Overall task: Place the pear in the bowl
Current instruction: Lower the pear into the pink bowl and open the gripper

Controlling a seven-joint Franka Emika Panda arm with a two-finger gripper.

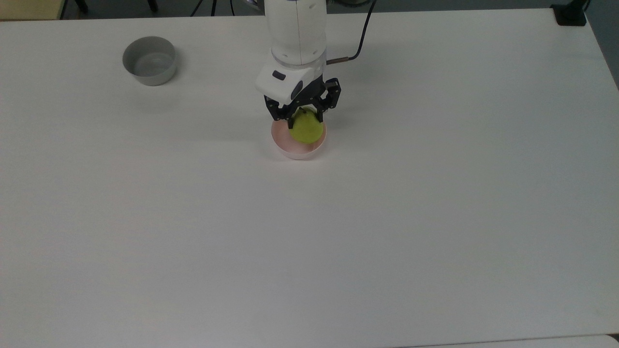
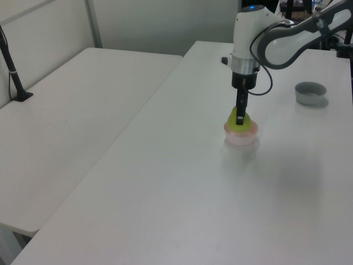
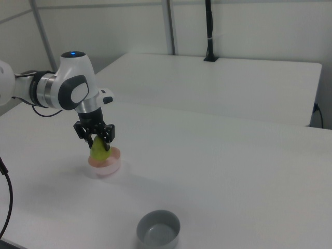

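The yellow-green pear (image 1: 305,130) hangs at the rim of the pale pink bowl (image 1: 290,147), near the middle of the white table. My gripper (image 1: 303,119) is shut on the pear's upper part, pointing straight down over the bowl. From the side, the pear (image 2: 239,121) is mostly above the bowl's rim with the gripper (image 2: 240,115) still on it. The right view has the pear (image 3: 98,149) above the bowl (image 3: 105,165), held by the gripper (image 3: 95,140). Whether the pear touches the bowl's floor is hidden.
A grey bowl (image 1: 149,60) stands apart at the top view's far left, also seen as the grey bowl (image 2: 310,92) and the grey bowl (image 3: 158,229). A second white table (image 2: 71,121) adjoins this one. A black cable (image 1: 360,41) trails from the arm.
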